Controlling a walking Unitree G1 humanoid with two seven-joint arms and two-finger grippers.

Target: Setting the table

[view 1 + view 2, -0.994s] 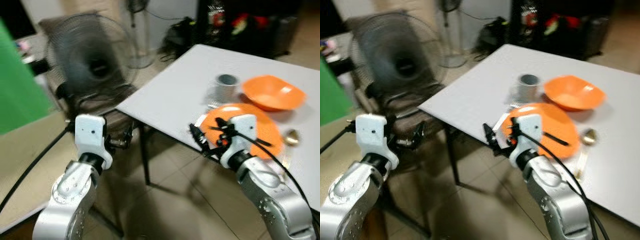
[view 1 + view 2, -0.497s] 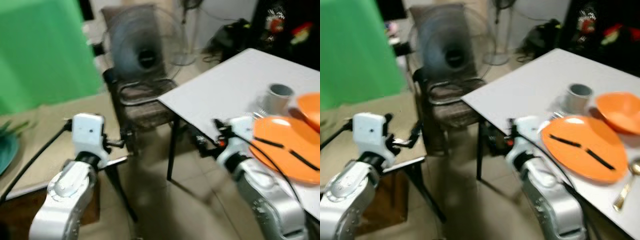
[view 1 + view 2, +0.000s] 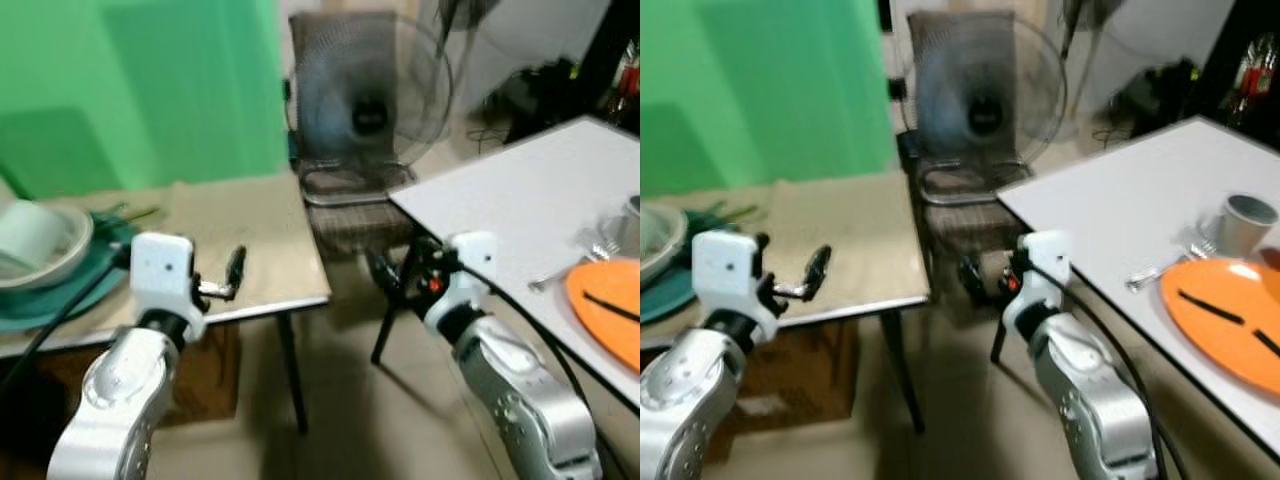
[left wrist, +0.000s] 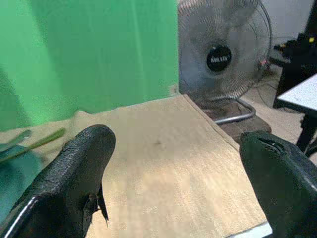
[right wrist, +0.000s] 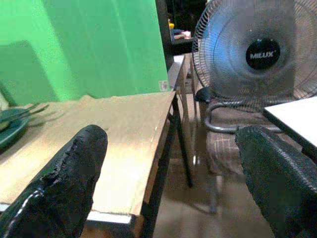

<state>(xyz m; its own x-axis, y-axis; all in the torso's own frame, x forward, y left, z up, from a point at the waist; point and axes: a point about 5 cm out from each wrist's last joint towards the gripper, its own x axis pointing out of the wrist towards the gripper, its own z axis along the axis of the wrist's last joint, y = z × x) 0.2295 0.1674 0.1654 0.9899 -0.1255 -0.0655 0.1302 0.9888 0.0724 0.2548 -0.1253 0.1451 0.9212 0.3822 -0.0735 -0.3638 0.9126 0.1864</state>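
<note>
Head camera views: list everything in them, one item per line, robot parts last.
white table: one, white, on the right
orange plate: one, orange, on the white table, two black sticks lying on it
grey cup: one, grey, behind the plate
fork: one, silver, beside the plate
wooden table: one, tan, on the left
teal plate: one, teal, wooden table's left end
white bowl: one, white, on the teal plate
fan: one, grey, on a chair between the tables
left gripper: open
right gripper: open
</note>
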